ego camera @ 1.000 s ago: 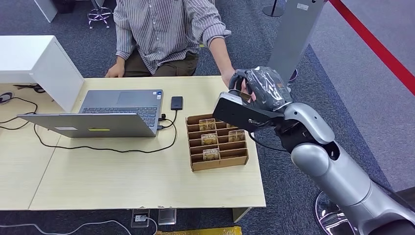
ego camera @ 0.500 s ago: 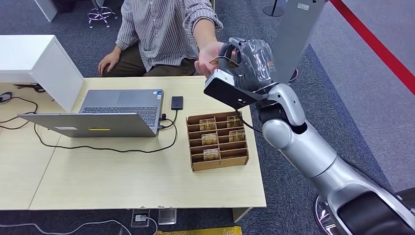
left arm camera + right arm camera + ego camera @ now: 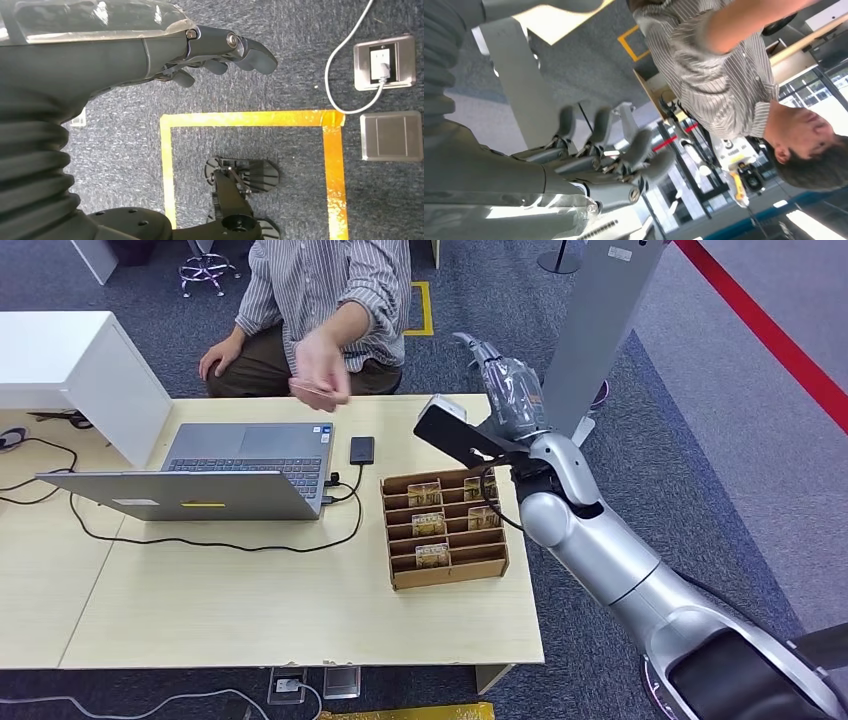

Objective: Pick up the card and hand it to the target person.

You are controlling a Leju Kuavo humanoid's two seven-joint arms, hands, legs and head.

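The card [image 3: 312,390] sits in the person's hand [image 3: 322,365], raised above the laptop [image 3: 200,475] at the far side of the table [image 3: 250,610]. The robot's right hand [image 3: 505,380] hangs empty beyond the cardboard tray [image 3: 443,528], fingers [image 3: 599,127] spread. Its left hand [image 3: 165,40] points at the carpet, fingers seemingly loosely curled around nothing.

Person's hand [image 3: 322,368]: motion-blurred; the card [image 3: 312,390] under it shows as a thin pinkish edge.
Person [image 3: 322,300]: cut off above the shoulders by the head view's edge.
Cards in the cardboard tray [image 3: 444,529]: print too small to read.
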